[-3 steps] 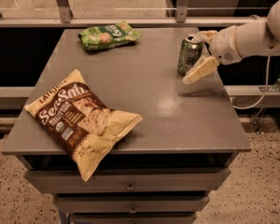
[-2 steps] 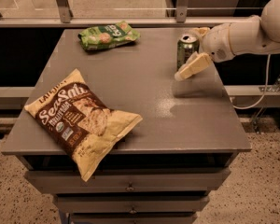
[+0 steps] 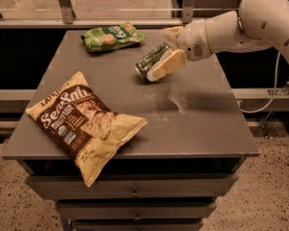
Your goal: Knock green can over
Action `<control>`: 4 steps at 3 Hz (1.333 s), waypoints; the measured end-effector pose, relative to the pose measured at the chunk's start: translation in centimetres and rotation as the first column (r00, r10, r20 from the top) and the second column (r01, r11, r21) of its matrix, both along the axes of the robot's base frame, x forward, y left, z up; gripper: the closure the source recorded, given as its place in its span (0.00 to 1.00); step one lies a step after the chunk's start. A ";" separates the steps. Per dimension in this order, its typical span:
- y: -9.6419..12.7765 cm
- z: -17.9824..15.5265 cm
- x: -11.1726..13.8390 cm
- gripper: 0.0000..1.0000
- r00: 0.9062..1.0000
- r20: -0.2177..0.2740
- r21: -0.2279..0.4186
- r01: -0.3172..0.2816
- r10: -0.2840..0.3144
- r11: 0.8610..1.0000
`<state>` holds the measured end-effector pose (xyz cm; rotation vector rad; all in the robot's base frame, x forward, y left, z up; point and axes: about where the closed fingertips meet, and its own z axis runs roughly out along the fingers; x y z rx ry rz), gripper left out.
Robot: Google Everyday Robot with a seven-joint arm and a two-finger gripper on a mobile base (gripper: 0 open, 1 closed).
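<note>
The green can [image 3: 151, 60] is a small green drink can with a silver rim. It is tipped far over to the left near the back middle of the grey table [image 3: 192, 124], its top end low and pointing left. My gripper [image 3: 169, 52] reaches in from the right on a white arm. One cream finger [image 3: 165, 65] lies along the can's right side and touches it. The other finger is behind the can near the table's back edge.
A large tan and brown chip bag [image 3: 84, 121] lies at the front left of the table, overhanging the front edge. A flat green crinkly snack bag [image 3: 111, 36] lies at the back left. Drawers sit below the tabletop. A rail runs behind the table.
The can stood upright at the back right and now leans far over to the left. My gripper has swept left with it across the back of the table.
</note>
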<state>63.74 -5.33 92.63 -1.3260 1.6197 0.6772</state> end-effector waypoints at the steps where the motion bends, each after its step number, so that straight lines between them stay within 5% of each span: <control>1: 1.9 -0.4 -1.0 0.00 0.998 -0.060 0.016 -0.020 0.021 1.000; 3: -2.7 -1.5 1.1 0.00 0.997 -0.063 -0.004 0.050 -0.050 0.999; 4: -5.9 -1.8 2.5 0.00 0.999 -0.048 0.042 0.026 -0.024 0.999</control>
